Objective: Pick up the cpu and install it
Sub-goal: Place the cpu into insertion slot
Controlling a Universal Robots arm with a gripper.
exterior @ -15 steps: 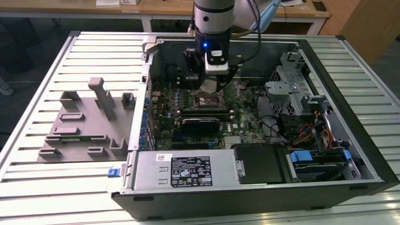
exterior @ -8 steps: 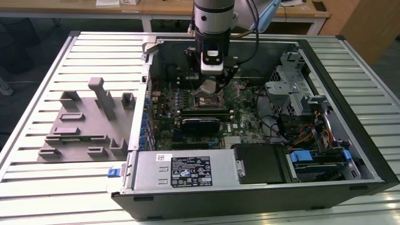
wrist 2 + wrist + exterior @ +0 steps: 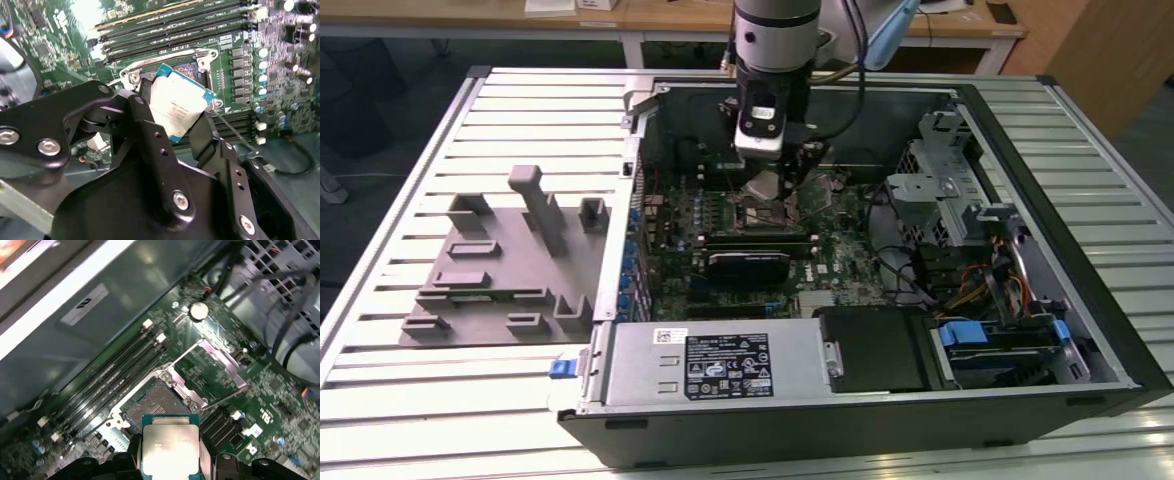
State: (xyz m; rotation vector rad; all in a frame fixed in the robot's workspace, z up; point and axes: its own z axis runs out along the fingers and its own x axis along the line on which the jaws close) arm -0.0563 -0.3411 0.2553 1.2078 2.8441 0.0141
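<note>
A slatted metal desk (image 3: 400, 400) carries an open computer case (image 3: 854, 430) and, at the exterior view's left, a grey tray (image 3: 480, 290). The arm reaches down into the case. In both wrist views the pincer (image 3: 175, 116) pinches the cpu (image 3: 181, 100) (image 3: 170, 447) by two opposite edges, close above the motherboard's open socket (image 3: 156, 407), not seated.

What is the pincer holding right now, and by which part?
The pincer holds the cpu, clamped by two opposite side edges, its metal top plate left uncovered.
</note>
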